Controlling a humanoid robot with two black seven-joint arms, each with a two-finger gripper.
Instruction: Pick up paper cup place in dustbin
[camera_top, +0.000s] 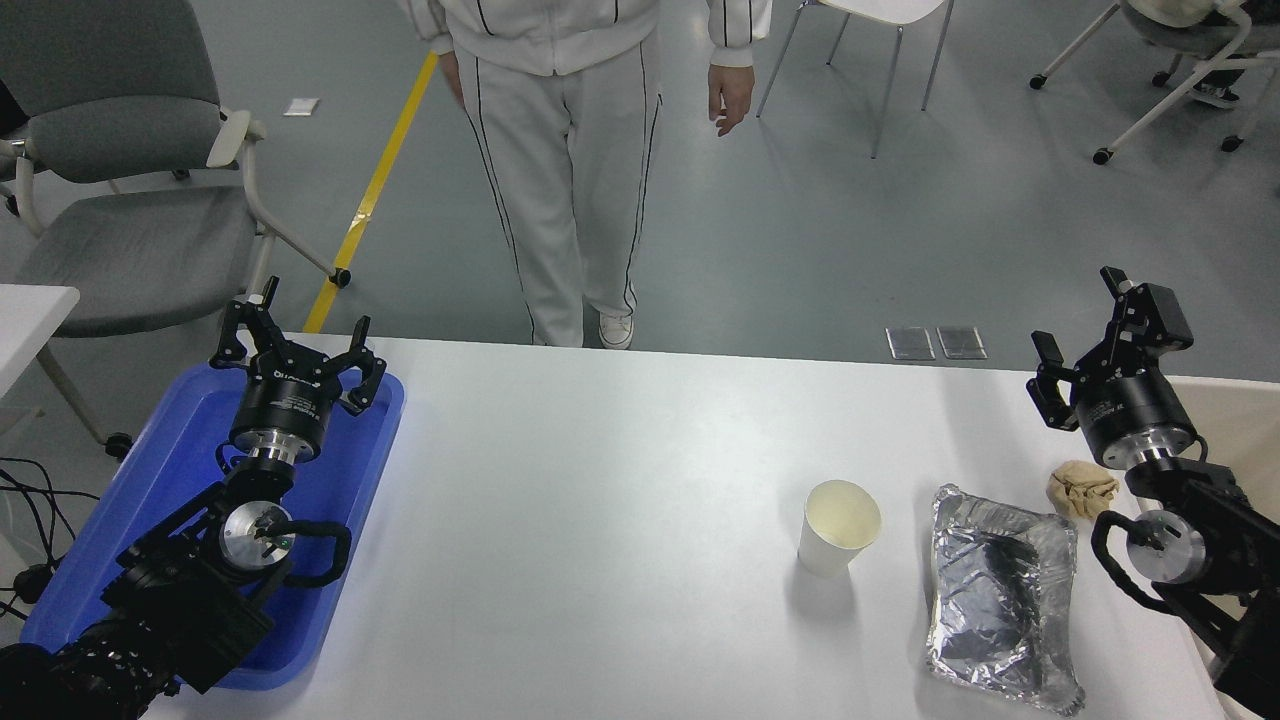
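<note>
Cup (838, 527) stands upright and untouched at about four o'clock on the table (620, 480), just left of the foil pouch (1003, 595). The right gripper (1085, 335), jaws apart at three o'clock, should probably drop over the rim squarely without crushing it. Left gripper (300, 340) hangs open over the tray (100, 530) at nine; only a sliver of bin (1235, 415) shows behind the right arm.

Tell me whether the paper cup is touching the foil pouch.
Apart. The head view shows a plain strip of bare white table between the paper cup, standing upright, and the left edge of the foil pouch lying to its right.
</note>
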